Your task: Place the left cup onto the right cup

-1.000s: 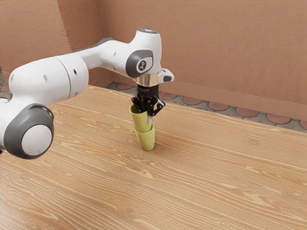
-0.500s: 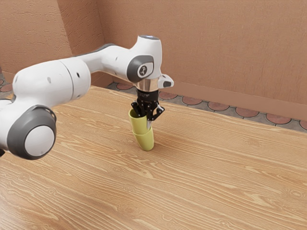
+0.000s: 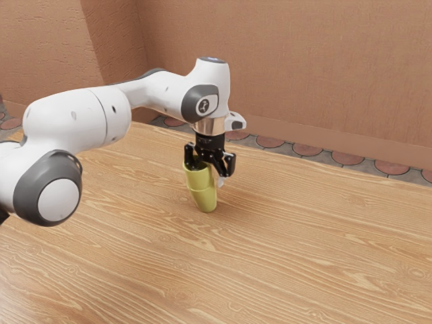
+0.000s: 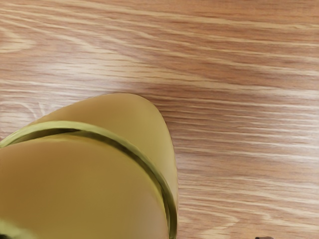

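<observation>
Upper cup (image 3: 200,181) nested at a tilt in lower cup (image 3: 206,200); gripper (image 3: 210,166) fingers spread, released; stack apparently self-supporting.

Cup stack (image 3: 202,190) looks smooth matt plastic; table (image 3: 304,243), grained wood.

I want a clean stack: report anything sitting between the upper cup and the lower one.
Nothing visible does. The upper cup sits nested in the lower cup on the table, the gripper at its rim.
</observation>
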You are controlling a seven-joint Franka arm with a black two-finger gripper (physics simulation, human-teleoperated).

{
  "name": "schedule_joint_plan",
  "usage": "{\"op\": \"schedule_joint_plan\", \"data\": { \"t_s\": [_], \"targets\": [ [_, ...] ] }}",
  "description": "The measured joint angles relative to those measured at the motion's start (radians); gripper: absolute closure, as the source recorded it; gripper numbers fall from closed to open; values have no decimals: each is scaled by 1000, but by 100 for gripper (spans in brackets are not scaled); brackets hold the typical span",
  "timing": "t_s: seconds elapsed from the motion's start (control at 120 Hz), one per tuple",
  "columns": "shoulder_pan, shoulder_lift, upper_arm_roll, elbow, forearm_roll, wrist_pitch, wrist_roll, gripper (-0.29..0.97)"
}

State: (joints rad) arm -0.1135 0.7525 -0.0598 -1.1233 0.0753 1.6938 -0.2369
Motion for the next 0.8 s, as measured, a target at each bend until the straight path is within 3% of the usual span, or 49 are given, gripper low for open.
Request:
{"op": "schedule_joint_plan", "data": {
  "t_s": [0.292,0.6,0.8],
  "targets": [
    [3,-46,2,2,6,-3,0,5],
    [7,-149,3,-16,37,-13,1,1],
    [6,-264,3,-112,42,-16,1,0]
  ]
}}
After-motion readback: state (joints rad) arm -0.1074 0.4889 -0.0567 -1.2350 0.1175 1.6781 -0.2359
